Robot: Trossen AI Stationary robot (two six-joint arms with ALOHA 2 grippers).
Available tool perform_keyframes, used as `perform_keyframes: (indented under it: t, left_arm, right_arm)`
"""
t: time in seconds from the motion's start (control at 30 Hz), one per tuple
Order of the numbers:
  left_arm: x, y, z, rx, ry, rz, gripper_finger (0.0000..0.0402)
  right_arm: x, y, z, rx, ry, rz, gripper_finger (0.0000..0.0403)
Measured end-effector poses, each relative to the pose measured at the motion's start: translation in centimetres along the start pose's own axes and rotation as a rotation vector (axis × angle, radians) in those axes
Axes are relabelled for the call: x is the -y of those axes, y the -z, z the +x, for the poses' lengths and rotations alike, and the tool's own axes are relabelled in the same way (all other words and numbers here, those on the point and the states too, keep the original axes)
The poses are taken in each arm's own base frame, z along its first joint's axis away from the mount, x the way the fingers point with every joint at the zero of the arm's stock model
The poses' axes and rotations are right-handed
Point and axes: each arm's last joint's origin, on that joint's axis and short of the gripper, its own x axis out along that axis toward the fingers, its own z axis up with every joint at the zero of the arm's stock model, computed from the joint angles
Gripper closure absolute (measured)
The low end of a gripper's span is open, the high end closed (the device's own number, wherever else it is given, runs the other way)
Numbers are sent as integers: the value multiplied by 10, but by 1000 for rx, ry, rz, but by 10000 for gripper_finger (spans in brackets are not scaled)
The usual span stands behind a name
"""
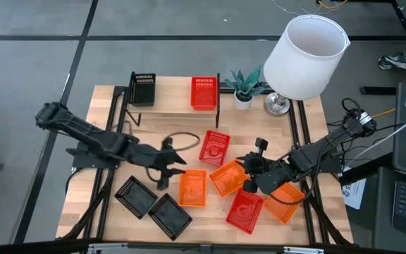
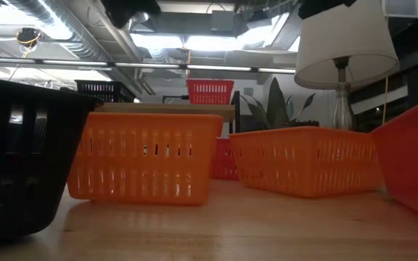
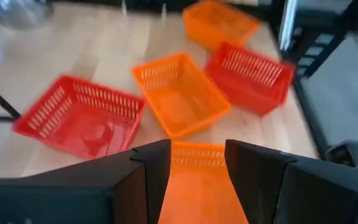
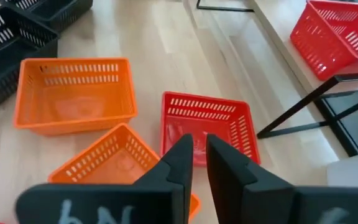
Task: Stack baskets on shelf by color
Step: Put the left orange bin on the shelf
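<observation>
Left hand (image 1: 166,169) part open, empty, well above orange basket (image 1: 192,188) | right hand (image 1: 249,175) nearly closed, empty | we judge baskets light, stiff; pinch a rim wall.

Between the left gripper's (image 3: 197,177) dark fingers, an orange basket (image 3: 197,186) is cut off at the frame edge. Beyond the fingertips, a farther orange basket (image 3: 219,22) and the red basket (image 3: 250,74) beside it appear blurred.

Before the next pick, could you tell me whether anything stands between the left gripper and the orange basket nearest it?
Nothing visible does. The left gripper, fingers part open, is still well above the orange basket, which shows directly between its fingers in the left wrist view.
</observation>
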Motion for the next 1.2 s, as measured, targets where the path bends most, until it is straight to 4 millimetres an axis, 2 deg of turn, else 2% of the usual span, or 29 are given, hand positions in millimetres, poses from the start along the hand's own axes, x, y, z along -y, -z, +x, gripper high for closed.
perform_keyframes:
  t: [0.17,0.33,0.6,0.77,0.93,1.2]
  left_arm:
    - [-2,7,20,-87,-30,13,249]
    - [2,14,36,-189,150,-70,248]
    - [13,46,83,-287,128,-131,249]
    - [18,65,103,-340,125,-142,249]
    - [4,81,118,-400,-2,-133,249]
    - [-28,86,114,-474,-263,-115,249]
  right_arm:
    - [-3,-4,0,28,-36,61,357]
    - [-5,-6,0,18,-88,77,357]
    - [-4,-6,1,17,-86,76,357]
    - [-4,-5,0,14,-86,73,357]
    - [-4,-5,0,12,-85,72,357]
    - [-4,-5,0,8,-85,92,357]
